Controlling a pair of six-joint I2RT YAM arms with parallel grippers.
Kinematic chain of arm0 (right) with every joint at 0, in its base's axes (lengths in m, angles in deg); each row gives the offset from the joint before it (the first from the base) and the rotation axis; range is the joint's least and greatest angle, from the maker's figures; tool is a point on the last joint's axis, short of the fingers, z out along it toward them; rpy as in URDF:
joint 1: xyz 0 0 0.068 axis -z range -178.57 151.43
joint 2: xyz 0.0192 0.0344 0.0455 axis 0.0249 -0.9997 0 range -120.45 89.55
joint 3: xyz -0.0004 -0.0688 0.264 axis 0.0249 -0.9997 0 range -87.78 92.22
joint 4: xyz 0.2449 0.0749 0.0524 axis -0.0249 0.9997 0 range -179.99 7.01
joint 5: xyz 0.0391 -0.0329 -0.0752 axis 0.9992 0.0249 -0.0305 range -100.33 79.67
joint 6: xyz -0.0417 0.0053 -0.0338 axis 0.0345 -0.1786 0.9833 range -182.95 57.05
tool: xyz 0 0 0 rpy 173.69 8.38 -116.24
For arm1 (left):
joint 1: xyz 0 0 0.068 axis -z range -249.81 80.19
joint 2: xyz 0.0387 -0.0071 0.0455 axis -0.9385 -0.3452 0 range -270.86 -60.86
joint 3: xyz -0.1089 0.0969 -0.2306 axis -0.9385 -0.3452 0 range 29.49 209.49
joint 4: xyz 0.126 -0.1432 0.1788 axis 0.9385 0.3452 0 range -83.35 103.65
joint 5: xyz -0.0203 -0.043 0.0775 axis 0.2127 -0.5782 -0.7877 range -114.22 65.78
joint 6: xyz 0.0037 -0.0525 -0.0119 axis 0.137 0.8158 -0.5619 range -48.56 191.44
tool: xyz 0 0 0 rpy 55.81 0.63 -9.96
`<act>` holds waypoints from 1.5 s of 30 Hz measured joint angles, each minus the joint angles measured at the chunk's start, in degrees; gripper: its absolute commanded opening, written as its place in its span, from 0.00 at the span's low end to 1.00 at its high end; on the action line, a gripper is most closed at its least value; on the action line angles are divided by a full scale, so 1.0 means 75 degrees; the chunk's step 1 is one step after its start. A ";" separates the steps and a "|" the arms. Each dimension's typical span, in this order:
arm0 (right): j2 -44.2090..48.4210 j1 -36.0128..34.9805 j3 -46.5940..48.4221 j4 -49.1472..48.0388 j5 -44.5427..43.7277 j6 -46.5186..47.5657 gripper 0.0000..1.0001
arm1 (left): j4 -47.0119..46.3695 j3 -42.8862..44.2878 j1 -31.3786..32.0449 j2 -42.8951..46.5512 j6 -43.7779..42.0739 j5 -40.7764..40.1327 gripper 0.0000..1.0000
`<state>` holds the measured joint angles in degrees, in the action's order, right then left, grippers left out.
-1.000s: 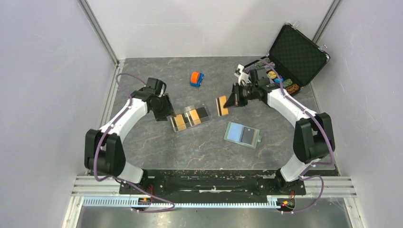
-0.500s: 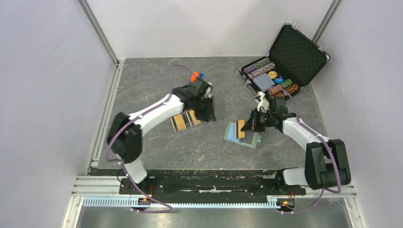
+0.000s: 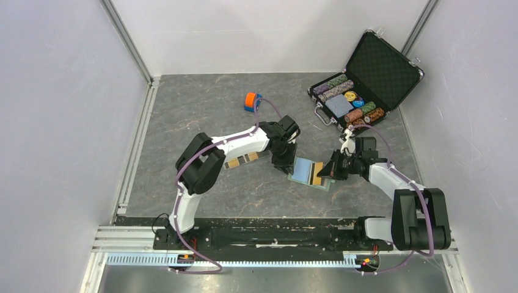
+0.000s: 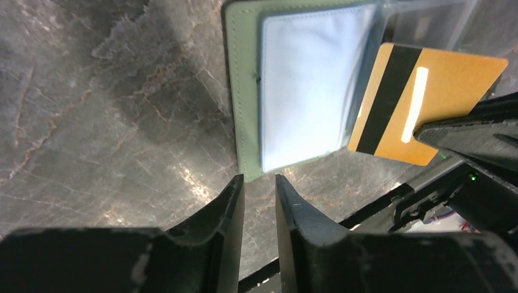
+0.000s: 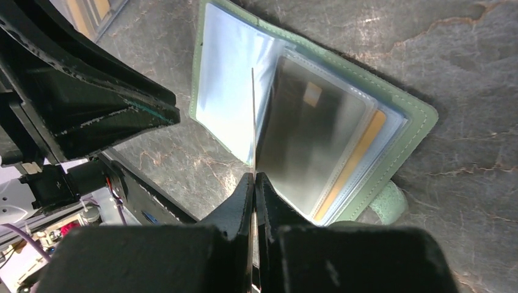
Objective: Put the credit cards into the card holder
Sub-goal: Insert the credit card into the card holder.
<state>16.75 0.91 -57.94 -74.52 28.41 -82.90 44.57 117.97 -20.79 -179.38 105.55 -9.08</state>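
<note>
Left wrist: gold card (image 4: 453, 91) face-on, striped; right wrist: merely its edge.

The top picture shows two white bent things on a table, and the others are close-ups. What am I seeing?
Those are two robot arms, left and right. The top picture comes from a camera overhead; the close-ups from cameras on the wrists. The right tool pinches a gold card over an open green card holder. The left tool holds nothing, near the holder's edge. Also on the table: a tray of cards, a toy car and an open chip case.
</note>
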 measured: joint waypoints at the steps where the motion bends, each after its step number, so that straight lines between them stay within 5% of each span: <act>1: -0.0064 0.0000 -0.0047 -0.0070 0.0012 -0.0012 0.00 | 0.0000 0.0050 -0.0012 -0.0067 0.0000 -0.0026 0.29; 23: -0.1749 0.0006 0.0169 -0.0912 0.0825 -0.0405 0.00 | 0.0300 0.0210 -0.0125 -0.0495 -0.0012 -0.0356 0.12; 45: -0.2608 0.0017 0.0402 -0.2087 0.1209 -0.0574 0.00 | 0.0382 0.0286 -0.0140 -0.0562 -0.0015 -0.0201 0.09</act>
<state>-2.81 1.04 -54.92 -90.17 37.48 -87.20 47.43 120.12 -21.84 -183.60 105.44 -10.59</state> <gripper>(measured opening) 0.006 0.095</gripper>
